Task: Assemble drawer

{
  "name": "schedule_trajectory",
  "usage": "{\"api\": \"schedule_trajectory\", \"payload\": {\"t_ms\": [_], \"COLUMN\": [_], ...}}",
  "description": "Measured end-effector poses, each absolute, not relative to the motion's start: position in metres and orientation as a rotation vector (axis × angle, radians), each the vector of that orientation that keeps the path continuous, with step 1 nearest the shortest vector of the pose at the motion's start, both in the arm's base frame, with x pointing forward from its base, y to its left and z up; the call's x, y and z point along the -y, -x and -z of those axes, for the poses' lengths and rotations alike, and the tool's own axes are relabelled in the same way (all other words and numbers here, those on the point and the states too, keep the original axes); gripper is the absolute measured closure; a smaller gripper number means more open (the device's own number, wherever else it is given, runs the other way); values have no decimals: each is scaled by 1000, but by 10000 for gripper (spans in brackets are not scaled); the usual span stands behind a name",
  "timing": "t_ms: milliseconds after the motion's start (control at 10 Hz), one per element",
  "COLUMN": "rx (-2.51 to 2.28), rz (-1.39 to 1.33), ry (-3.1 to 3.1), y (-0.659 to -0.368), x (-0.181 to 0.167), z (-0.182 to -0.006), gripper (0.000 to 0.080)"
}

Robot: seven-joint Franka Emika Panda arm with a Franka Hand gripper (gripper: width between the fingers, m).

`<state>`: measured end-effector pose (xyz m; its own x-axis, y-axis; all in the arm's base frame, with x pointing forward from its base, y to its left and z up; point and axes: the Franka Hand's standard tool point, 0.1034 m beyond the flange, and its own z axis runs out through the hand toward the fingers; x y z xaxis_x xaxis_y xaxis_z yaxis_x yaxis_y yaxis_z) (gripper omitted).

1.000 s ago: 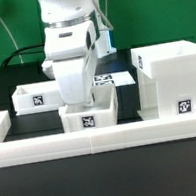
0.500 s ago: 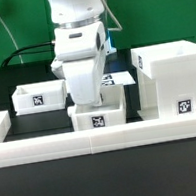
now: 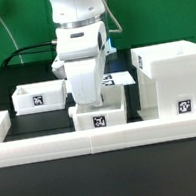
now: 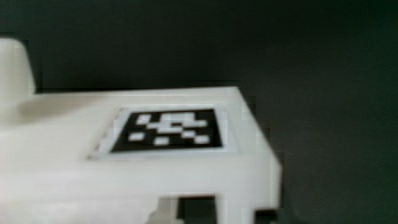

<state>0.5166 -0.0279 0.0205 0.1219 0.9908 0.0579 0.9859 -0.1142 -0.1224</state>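
Exterior view: fingers [image 3: 89,97] reach into the middle tray [image 3: 99,119], tips hidden, grip impossible to tell.

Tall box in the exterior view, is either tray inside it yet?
No, the near tray and the far tray both sit outside the tall box.

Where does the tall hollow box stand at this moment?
In the exterior view, the tall hollow box stands at the far right, just behind the low white wall and to the right of the front tray.
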Motion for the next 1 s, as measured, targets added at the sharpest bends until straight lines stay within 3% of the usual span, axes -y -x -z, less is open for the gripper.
{"api": "schedule_trajectory", "payload": {"t_ms": [1000], "rx": [2138], "rz": [7], "ry": [2235], "y": [-527], "x": [28], "z": [-17], "gripper": [757]}}
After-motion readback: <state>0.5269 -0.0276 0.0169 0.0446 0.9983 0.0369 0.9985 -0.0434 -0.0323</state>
